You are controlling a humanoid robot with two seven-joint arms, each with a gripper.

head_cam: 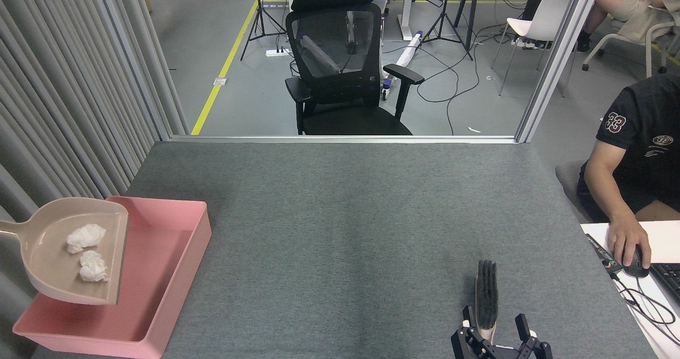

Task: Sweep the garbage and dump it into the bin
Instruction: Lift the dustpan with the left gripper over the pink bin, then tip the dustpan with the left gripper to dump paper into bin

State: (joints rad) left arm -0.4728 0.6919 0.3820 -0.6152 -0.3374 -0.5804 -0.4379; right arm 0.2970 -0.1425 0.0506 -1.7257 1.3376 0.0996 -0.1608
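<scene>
Two crumpled white tissue wads point(87, 251) lie in a tilted beige plastic dustpan point(50, 274) above the shallow pink plastic bin point(175, 274). Right gripper point(499, 335) fingers clasp a black-bristled brush point(486, 294); the left gripper is out of view.

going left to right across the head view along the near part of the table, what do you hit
dustpan carrying the two tissue wads → pink bin → bare grey table → brush with the right gripper at its base → person's hand on a mouse
</scene>
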